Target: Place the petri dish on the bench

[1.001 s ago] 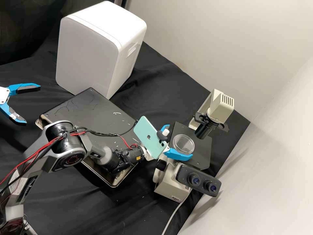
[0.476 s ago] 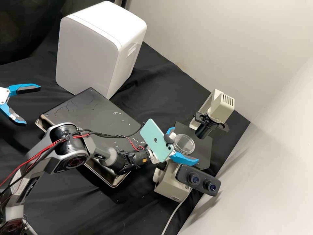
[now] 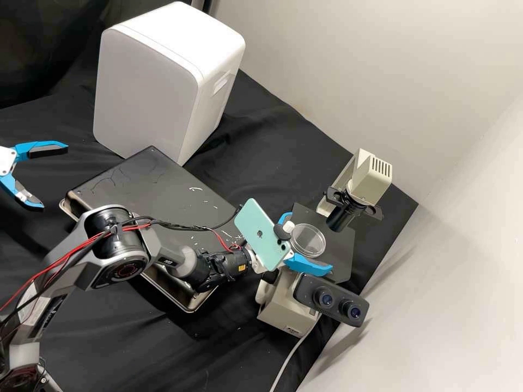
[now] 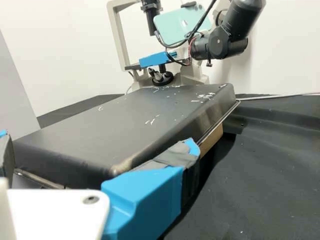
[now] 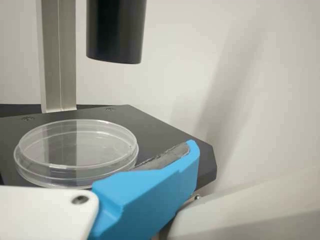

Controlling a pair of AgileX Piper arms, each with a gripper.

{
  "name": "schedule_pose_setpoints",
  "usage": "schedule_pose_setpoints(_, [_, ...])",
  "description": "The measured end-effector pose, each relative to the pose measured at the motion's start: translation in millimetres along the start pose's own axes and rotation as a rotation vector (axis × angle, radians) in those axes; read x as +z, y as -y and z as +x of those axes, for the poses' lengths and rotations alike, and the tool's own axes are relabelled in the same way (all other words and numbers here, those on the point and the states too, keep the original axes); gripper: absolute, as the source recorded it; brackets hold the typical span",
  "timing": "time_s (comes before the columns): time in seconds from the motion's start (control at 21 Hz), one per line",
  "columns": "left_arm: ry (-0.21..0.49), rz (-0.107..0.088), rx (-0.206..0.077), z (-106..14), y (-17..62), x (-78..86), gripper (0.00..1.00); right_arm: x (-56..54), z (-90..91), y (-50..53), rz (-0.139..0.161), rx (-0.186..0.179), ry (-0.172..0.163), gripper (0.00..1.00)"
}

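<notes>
**A:** Where was the dish (image 3: 311, 237)?

**B:** Flat on the microscope (image 3: 286, 307) stage (image 3: 339, 255), under the lens and not on the counter (image 3: 261, 147).

**A:** Right end effector (image 3: 305, 243)?

**B:** Spread open, one blue finger on each side of the dish, not clamped. The left end effector (image 3: 52, 174) hung released beside the tray (image 3: 136, 179).

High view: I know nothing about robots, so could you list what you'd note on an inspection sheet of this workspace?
Surface: black cloth-covered bench, wrinkled.
Job's things: clear petri dish on the microscope stage, not yet on the bench.
Clutter: white box, dark tray, microscope.
Hands: right hand open, fingers either side of the dish; left hand open, empty, apart.
Cables: red and black wires along the right arm; white cord from the microscope.
Surroundings: plain white walls.
</notes>
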Motion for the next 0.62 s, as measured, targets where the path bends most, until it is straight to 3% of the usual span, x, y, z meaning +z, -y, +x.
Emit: schedule_pose_setpoints(0.62, [0.01, 0.003, -0.008, 0.3, 1.3, 0.6, 1.0, -1.9, 11.7, 0.6, 0.012, -0.006, -0.007, 1.0])
